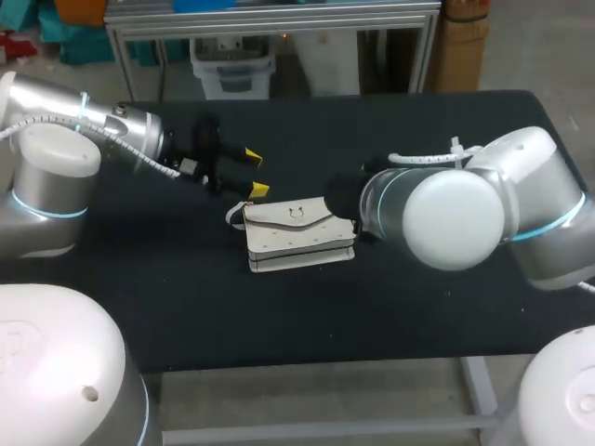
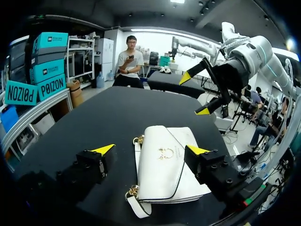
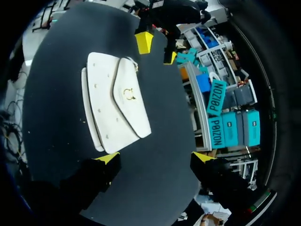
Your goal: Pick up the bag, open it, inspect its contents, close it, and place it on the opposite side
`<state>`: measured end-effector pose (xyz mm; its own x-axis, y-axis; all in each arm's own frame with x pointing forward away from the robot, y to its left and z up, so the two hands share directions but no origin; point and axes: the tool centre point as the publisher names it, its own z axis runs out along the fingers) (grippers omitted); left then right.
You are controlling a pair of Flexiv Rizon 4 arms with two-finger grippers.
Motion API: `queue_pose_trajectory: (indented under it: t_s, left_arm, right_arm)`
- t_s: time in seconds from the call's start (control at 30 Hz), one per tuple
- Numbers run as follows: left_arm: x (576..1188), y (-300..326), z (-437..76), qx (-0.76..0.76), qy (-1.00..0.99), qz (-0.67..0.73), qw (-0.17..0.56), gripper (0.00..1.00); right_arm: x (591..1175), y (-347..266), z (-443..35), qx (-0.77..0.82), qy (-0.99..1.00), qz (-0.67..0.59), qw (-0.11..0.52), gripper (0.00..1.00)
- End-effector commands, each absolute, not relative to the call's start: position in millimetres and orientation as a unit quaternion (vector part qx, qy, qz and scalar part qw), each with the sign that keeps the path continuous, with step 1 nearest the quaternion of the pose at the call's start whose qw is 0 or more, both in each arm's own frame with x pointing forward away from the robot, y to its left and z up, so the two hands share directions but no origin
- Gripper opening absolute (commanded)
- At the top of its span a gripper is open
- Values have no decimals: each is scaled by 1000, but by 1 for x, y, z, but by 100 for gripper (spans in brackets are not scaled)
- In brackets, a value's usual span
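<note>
1. Left end effector (image 1: pixel 256 173): fingers spread wide, clamped on nothing, poised over the left part of the table (image 1: pixel 186 307).
2. Bag (image 1: pixel 297 232): white, lying flat on the table just ahead of the left end effector, in line with the gap between its fingers. Neither fingertip touches it.
3. Right end effector (image 3: pixel 155 157): fingers likewise wide apart, holding nothing. Hidden behind its own arm in the head view.
4. From the right wrist: bag just ahead of the right end effector, its near edge close to one fingertip and outside the gap between the fingers.
5. Bag between the two end effectors, which face each other across it. From the left wrist: right end effector raised above the table beyond the bag's far end, apart from the bag.
6. Flap (image 3: pixel 134 101): closed down over the bag's front, pointed edge lying flat.
7. Clasp (image 2: pixel 165 153): small, gold, at the middle of the flap, directly ahead of the left end effector.
8. Strap (image 2: pixel 136 206): white, joined by gold links, at the bag's end nearest the left end effector, resting on the table beside that end.
</note>
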<state>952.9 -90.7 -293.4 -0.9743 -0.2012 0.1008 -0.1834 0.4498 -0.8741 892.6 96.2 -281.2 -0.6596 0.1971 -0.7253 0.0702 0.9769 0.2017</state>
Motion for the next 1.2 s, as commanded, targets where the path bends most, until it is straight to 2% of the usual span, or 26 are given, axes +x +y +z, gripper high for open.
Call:
queue_pose_trajectory:
  t_s: [0.03,0.67,0.83,1.03,1.2]
  left_arm:
    - [948,-91,-288,-223,835,-501,-39,100]
    - [948,-90,-289,-229,840,-490,-38,100]
    - [949,-88,-281,-320,806,-497,-16,100]
    - [949,-87,-277,-452,775,-441,33,100]
    - [949,-81,-272,-514,755,-402,53,100]
  right_arm:
    - [890,79,-280,111,856,105,494,100]
    - [897,86,-276,124,858,111,485,100]
    - [899,91,-269,198,872,117,432,100]
    - [898,88,-272,284,888,114,343,100]
    - [897,86,-273,313,896,97,298,100]
